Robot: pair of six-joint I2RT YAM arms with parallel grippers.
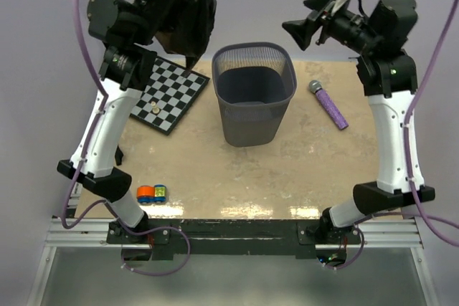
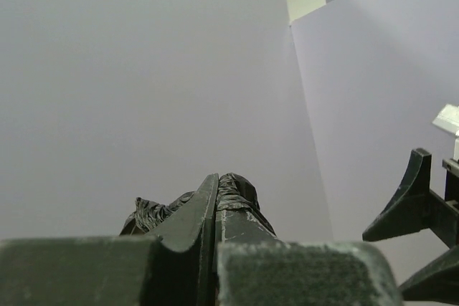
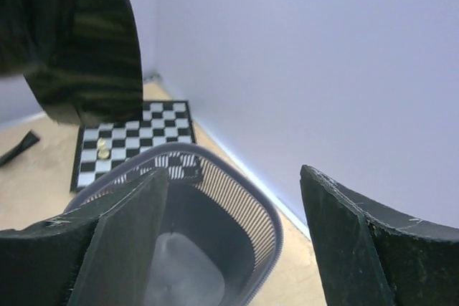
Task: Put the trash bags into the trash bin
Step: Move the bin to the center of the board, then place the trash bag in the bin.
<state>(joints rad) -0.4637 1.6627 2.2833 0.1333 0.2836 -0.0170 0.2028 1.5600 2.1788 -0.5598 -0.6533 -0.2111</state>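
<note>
1. The left end effector is clamped tight. Its jaws are pressed together with a bunch of crinkled black plastic squeezed between them.
2. That plastic is the trash bag. It hangs in the air as a long glossy sheet, high up and just left of the trash bin. Its lowest tip dangles beside the bin's far-left corner, outside the rim rather than over the mouth.
3. The right end effector is spread wide and has hold of nothing. It hovers above and to the right of the bin, pointing across the mouth toward the bag.
4. The bin stands upright on the tabletop. Peering in, I can't make out any bag inside, though its dark bottom is hard to read.
5. A chessboard lies left of the bin and a purple microphone lies to its right. Neither is being touched.
6. I'd call the job roughly midway. One bag is up off the tabletop and gripped, but nothing looks delivered. The sheet has yet to be carried over the mouth, lowered in and let go. I see only this one bag.
</note>
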